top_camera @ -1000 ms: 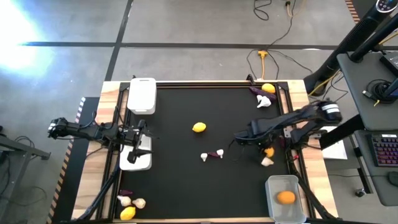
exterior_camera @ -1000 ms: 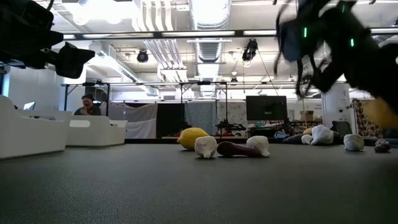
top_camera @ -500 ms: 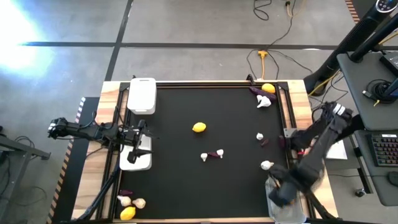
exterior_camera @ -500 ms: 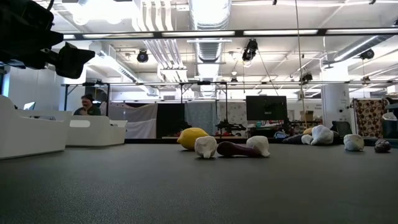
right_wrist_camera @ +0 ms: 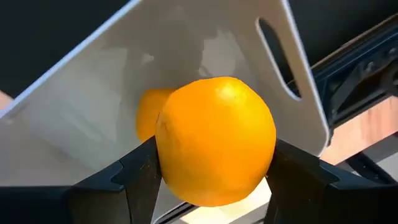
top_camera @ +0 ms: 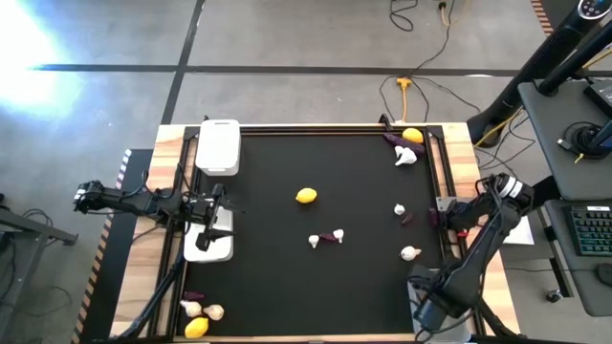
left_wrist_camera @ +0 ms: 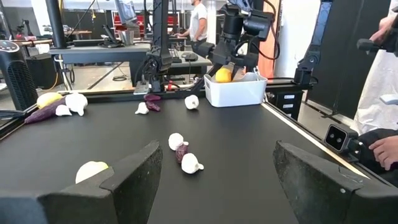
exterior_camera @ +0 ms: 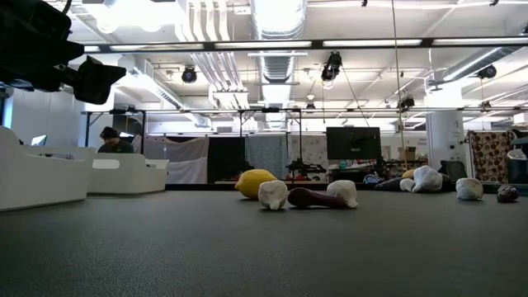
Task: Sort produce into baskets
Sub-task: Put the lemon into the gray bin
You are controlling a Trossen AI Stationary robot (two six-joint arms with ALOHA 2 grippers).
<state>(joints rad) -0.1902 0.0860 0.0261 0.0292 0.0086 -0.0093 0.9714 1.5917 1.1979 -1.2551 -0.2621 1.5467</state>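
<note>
My right gripper is shut on an orange fruit above the clear basket at the table's near right corner. It also shows in the left wrist view. A second orange lies in that basket. My left gripper hangs open and empty over a white basket at the table's left. Another white basket stands at the far left. A yellow fruit, garlic bulbs and a purple eggplant piece lie on the black mat. My right gripper pinches the orange fruit by two opposite sides between its two fingers. The fingers come from above, pointing down. The fruit is lifted clear, above the inside of the clear basket.
More produce lies at the far right corner, near the right edge and at the near left corner. A person is in the room behind; a hand shows beside the table.
My right gripper has carried the orange fruit from the middle right of the table toward the near edge and now holds it above the clear basket. A garlic bulb and an eggplant piece that the arm covered show near the right edge.
</note>
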